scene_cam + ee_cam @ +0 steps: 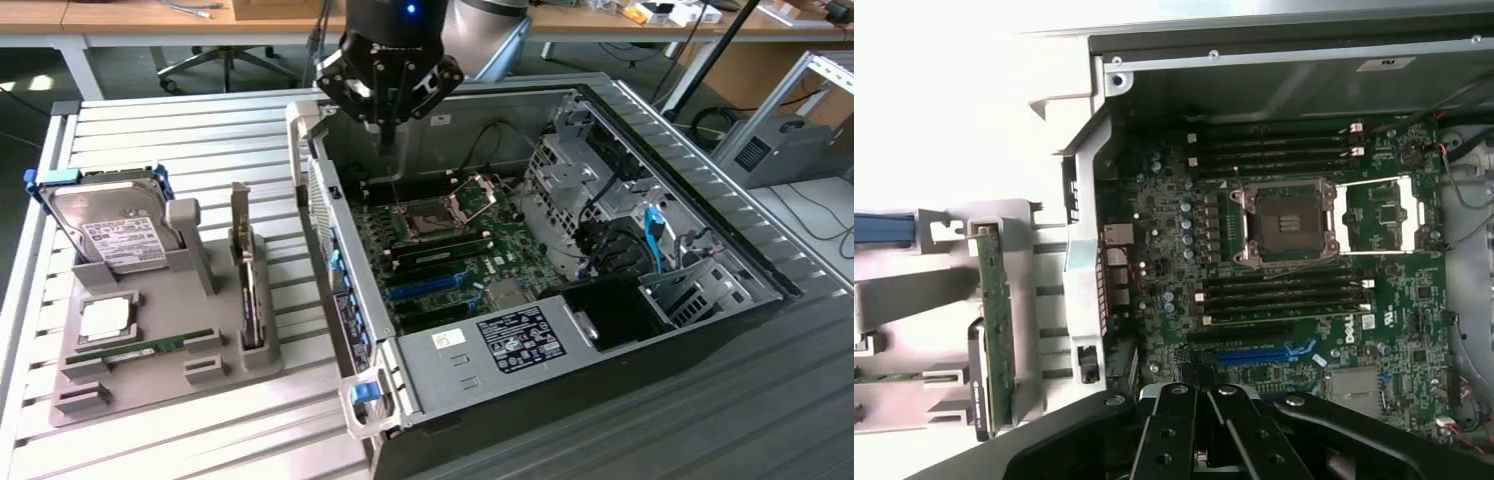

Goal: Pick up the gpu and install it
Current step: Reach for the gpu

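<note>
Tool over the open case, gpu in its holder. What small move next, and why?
Probably shift the tool toward the exterior view's left, over the gpu: it hangs shut and empty above the motherboard, while the card stands on edge in the grey holder.

This looks like a robotics lab or engineering workshop. Wood-topped workbenches [120, 12] strewn with small parts line the far side, with an office chair's wheeled base [220, 62] beneath. A robot arm [478, 30] stands over a slatted metal table [174, 140] bearing an opened computer case [461, 385]. At the exterior view's right are an aluminium profile frame [817, 75], a grey vented box [771, 148] and loose cables [817, 215].
</note>
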You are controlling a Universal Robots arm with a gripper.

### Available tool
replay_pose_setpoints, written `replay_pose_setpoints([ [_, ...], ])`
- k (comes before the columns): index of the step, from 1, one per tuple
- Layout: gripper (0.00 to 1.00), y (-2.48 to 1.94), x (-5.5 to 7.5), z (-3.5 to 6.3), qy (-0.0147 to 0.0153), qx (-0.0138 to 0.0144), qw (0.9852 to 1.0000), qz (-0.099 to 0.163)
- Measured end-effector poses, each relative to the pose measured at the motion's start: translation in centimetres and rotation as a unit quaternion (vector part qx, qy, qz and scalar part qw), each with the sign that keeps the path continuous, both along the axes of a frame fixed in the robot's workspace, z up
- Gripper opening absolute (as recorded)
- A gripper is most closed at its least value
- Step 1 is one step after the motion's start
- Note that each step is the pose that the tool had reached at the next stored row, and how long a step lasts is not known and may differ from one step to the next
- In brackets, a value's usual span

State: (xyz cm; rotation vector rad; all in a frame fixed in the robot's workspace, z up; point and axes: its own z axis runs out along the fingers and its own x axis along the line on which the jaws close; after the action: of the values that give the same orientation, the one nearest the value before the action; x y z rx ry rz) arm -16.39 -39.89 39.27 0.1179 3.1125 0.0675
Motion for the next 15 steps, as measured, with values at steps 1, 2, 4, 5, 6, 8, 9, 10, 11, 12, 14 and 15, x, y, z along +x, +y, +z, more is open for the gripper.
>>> replay_pose_setpoints([
  [1, 0.11, 0.00, -0.2, -0.01, 0.0000, 0.0000, 1.0000, 0.000],
  [2, 0.11, 0.00, -0.6, -0.01, 0.0000, 0.0000, 1.0000, 0.000],
  [4, 0.11, 0.00, -1.4, -0.03, 0.0000, -0.0001, 1.0000, 0.000],
  [5, 0.11, 0.00, -1.6, -0.03, 0.0000, -0.0001, 1.0000, 0.000],
  [6, 0.11, 0.00, -1.9, -0.03, 0.0000, -0.0001, 1.0000, 0.000],
  [8, 0.11, 0.00, -2.4, -0.04, 0.0000, -0.0002, 1.0000, 0.000],
  [9, 0.11, 0.00, -2.7, -0.05, 0.0000, -0.0002, 1.0000, 0.000],
  [10, 0.11, 0.00, -3.0, -0.05, 0.0000, -0.0002, 1.0000, 0.000],
  [11, 0.11, 0.00, -3.3, -0.05, 0.0000, -0.0003, 1.0000, 0.000],
  [12, 0.11, 0.00, -3.6, -0.06, 0.0000, -0.0003, 1.0000, 0.000],
  [14, 0.11, 0.00, -4.4, -0.06, 0.0000, -0.0004, 1.0000, 0.000],
  [15, 0.11, 0.00, -4.8, -0.07, 0.0000, -0.0004, 1.0000, 0.000],
])
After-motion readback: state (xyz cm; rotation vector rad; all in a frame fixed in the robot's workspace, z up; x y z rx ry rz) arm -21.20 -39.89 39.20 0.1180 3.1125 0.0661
